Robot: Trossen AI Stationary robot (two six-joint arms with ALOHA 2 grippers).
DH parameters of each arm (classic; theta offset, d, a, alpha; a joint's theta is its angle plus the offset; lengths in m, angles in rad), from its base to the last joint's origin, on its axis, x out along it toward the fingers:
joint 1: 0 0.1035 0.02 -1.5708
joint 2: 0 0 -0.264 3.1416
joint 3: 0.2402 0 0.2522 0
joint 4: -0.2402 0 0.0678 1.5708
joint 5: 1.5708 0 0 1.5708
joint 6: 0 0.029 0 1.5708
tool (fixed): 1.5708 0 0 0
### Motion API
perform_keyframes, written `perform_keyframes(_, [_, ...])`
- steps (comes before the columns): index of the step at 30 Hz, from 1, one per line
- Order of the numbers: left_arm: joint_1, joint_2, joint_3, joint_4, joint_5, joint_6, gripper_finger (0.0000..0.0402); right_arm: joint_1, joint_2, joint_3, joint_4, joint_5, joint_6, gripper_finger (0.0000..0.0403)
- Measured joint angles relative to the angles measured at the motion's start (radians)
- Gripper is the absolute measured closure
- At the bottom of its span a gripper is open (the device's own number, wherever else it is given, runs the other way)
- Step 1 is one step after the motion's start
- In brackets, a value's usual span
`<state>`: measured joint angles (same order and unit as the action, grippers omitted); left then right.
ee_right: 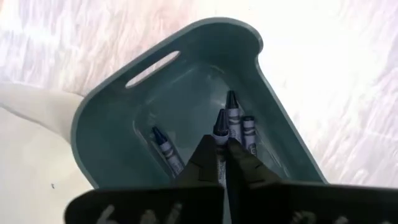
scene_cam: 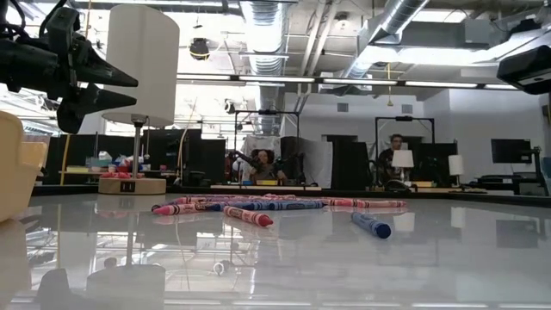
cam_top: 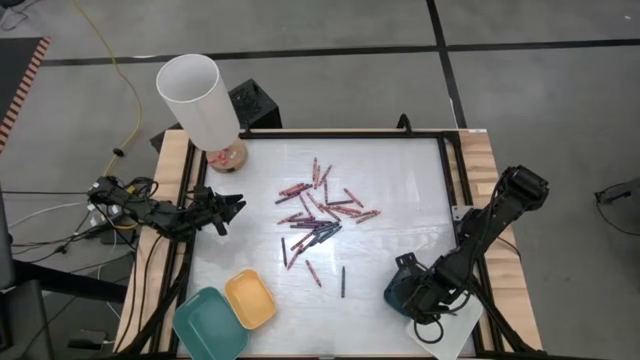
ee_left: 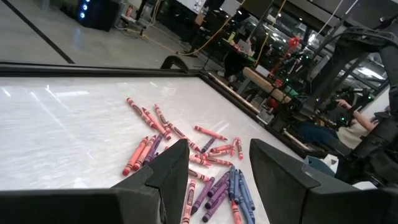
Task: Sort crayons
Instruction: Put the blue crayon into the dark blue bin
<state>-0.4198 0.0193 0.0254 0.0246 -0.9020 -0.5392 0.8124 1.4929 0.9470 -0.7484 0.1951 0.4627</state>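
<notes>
Several red, pink, purple and blue crayons (cam_top: 318,215) lie loose in a pile mid-table, also seen in the low view as crayons (scene_cam: 258,207) and in the left wrist view as crayons (ee_left: 186,155). My right gripper (ee_right: 222,146) reaches down into the dark-blue tray (ee_right: 112,106), shut and empty. Four blue crayons (ee_right: 239,124) lie on that tray's floor. The tray (cam_top: 398,292) sits at the near right. My left gripper (ee_left: 217,168) hovers open and level at the table's left side (cam_top: 228,208), holding nothing. My right gripper holds nothing between its two fingertips. The fingers come steeply from above.
A white lamp (cam_top: 200,95) stands at the far left corner. A yellow tray (cam_top: 250,298) and a teal tray (cam_top: 208,322) sit at the near left. A white tray (cam_top: 445,328) lies beside the dark-blue one. A black frame (cam_top: 340,133) borders the white table top.
</notes>
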Motion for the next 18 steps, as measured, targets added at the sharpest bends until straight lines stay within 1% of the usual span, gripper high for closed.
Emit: perform_keyframes(18, [0.000,0.000,0.000,0.000,0.000,0.004,0.0241,-0.001,0.000,0.000,0.035,0.009,0.000,0.0386])
